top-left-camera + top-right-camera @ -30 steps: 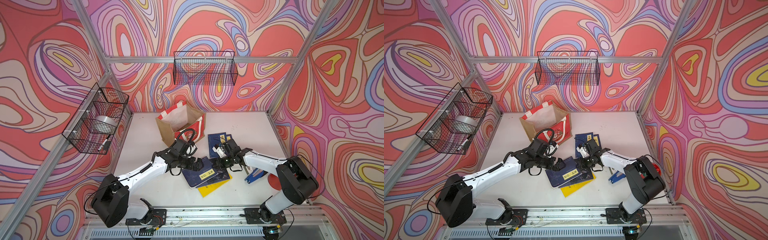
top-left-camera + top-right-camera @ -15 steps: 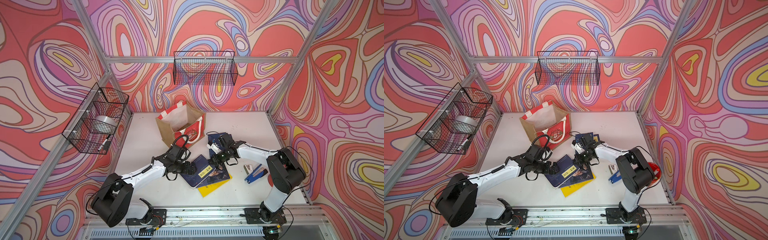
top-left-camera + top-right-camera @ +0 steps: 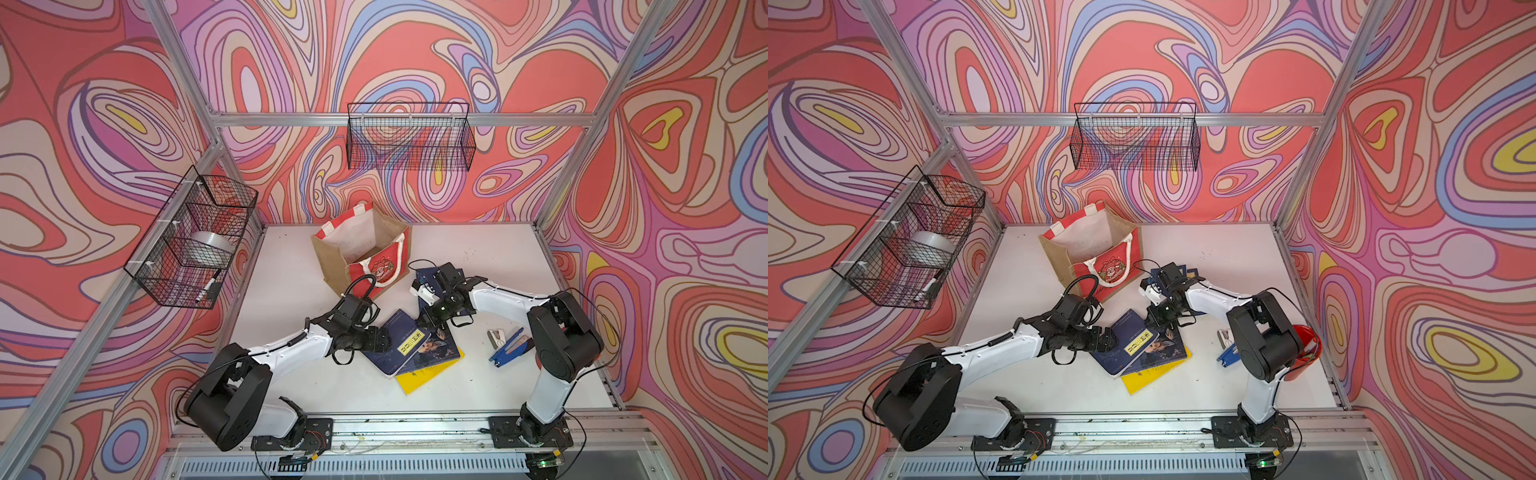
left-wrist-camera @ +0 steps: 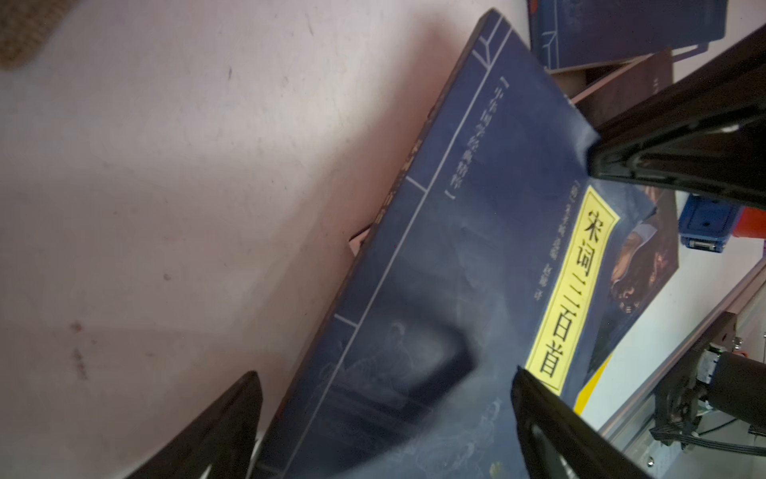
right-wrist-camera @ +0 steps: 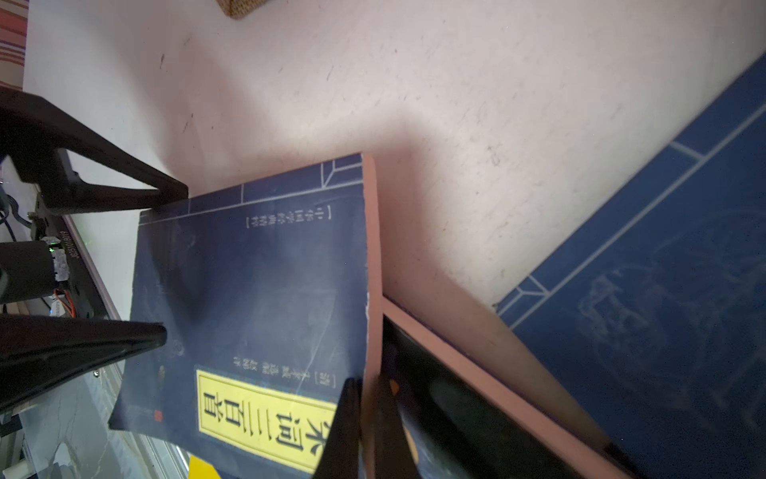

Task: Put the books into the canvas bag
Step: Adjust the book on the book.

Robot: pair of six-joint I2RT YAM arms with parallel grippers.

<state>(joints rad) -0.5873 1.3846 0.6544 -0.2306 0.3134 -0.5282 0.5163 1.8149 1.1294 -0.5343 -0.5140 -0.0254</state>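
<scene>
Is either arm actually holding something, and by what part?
The right fingers pinch the top navy book by its page edge, beside the yellow label. The left fingers are open, holding nothing.

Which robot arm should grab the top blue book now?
Probably the left: its open fingers straddle the top book's edge. The right fingers look shut on its far edge, seemingly lifting it.

Since the earlier frames, the right gripper (image 3: 427,322) has stayed at the top navy book's (image 3: 399,340) far edge, while the left gripper (image 3: 384,338) has retracted to that book's near edge.
</scene>
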